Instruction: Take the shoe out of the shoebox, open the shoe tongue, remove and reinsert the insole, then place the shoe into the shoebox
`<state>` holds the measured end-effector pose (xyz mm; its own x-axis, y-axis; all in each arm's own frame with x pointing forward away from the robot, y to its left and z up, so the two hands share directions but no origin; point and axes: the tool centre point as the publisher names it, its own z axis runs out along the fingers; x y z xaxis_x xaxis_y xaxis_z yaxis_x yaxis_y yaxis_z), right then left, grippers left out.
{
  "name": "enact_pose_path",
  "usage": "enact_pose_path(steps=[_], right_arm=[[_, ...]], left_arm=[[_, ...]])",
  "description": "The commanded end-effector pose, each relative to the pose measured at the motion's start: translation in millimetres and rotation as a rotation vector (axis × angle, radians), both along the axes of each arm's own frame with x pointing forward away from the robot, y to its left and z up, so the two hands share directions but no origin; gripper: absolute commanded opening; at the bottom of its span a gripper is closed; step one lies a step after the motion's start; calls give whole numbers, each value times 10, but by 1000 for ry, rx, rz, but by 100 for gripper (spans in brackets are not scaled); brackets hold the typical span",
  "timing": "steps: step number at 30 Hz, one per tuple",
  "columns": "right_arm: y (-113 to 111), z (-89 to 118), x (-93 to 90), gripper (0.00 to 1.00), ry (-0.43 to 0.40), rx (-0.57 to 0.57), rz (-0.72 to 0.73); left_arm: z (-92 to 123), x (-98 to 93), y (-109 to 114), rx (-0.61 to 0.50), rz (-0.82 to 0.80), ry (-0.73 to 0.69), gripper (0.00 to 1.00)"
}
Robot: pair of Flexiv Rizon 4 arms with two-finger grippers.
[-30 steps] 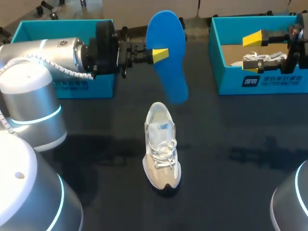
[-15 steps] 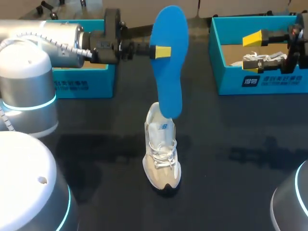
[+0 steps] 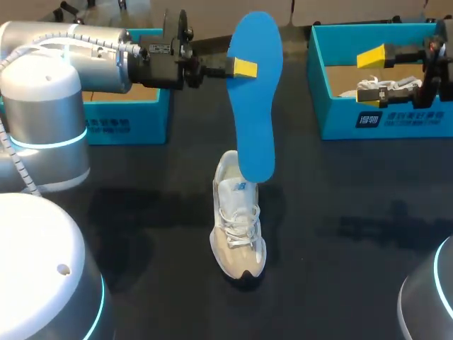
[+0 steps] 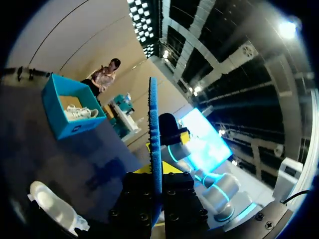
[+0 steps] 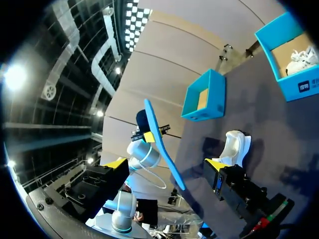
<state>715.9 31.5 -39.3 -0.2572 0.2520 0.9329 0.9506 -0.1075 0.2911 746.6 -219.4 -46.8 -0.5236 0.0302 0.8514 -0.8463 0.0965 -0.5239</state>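
A white and beige shoe [image 3: 238, 227] stands on the dark table with its toe toward the front; it also shows in the wrist views [image 4: 52, 209] [image 5: 234, 147]. My left gripper [image 3: 241, 69] is shut on a blue insole [image 3: 255, 92] near its upper end. The insole hangs almost upright, its lower end well above the shoe's heel opening. In the left wrist view the insole [image 4: 153, 149] appears edge-on between the fingers of the left gripper [image 4: 155, 172]. My right gripper [image 3: 369, 79] [image 5: 164, 164] stands open over the right shoebox [image 3: 333, 120], holding nothing.
The right shoebox holds another white shoe [image 3: 382, 91]. A second teal shoebox [image 3: 120, 120] stands at the back left, partly behind my left arm. Dark tabletop [image 3: 340, 212] lies to both sides of the shoe.
My left gripper has moved right and turned with the insole. The insole swung from tilted to nearly upright, and its lower end now hangs over the shoe's heel. The right arm stayed still.
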Motion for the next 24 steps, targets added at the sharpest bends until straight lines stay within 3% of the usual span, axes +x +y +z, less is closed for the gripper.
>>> enact_pose_path(steps=[1,10,16,24], right_arm=[[12,0,3,100,1,-1,-2],[12,0,3,100,1,-1,-2],[17,-3,-7,100,-5,-3,-4],[127,49,-80,100,-35,-105,-69]], left_arm=[[-29,39,-14,-54,-13,429,0],[-29,39,-14,-54,-13,429,0],[-167,71,-69,-39,0,473,0],[-249,115,-129,-36,1,514,0]])
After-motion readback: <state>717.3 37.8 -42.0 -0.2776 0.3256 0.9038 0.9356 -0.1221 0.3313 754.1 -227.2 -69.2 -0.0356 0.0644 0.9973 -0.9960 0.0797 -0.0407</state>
